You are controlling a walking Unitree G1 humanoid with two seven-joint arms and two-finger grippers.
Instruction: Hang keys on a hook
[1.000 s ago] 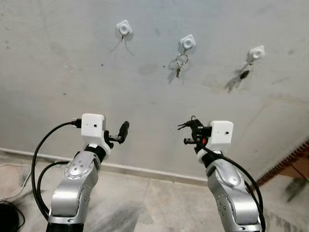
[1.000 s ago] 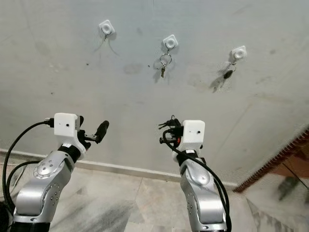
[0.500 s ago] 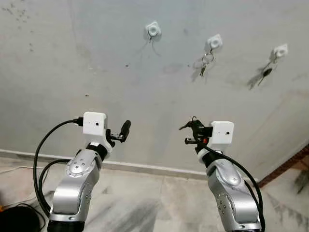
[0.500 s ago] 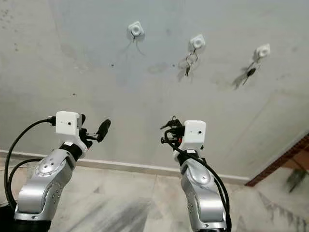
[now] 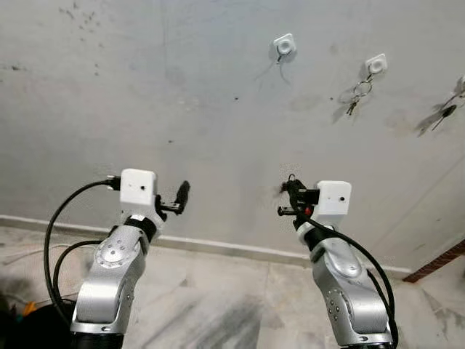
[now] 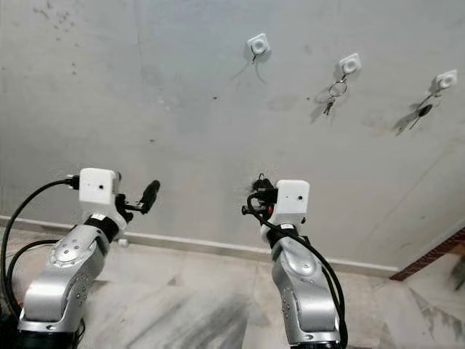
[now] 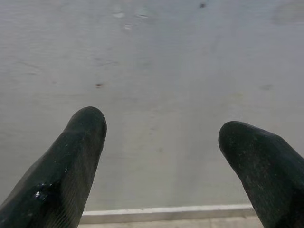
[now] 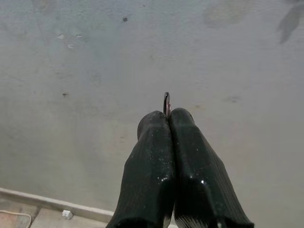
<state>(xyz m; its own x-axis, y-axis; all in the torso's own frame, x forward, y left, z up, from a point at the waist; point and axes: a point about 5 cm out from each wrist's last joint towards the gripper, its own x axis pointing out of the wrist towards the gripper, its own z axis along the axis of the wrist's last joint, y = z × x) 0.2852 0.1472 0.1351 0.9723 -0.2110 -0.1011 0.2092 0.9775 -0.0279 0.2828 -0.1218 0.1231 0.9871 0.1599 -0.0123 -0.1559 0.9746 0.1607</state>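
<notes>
Keys [image 5: 288,190] pinched tight in my right gripper [image 8: 168,116], ring edge poking past the fingertips. Light, stiff, apt to swing; hold the ring. Left gripper [image 7: 161,142] spread, empty. Free hook [image 5: 285,46] far above.

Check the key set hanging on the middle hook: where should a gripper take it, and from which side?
Judging from the head views, grip the key ring low, just above the dangling key, coming straight at the wall with fingers either side of the ring. It hangs free below the middle hook, so lifting it up and out should clear the peg. Detail is small; the ring's facing is unclear.
</notes>
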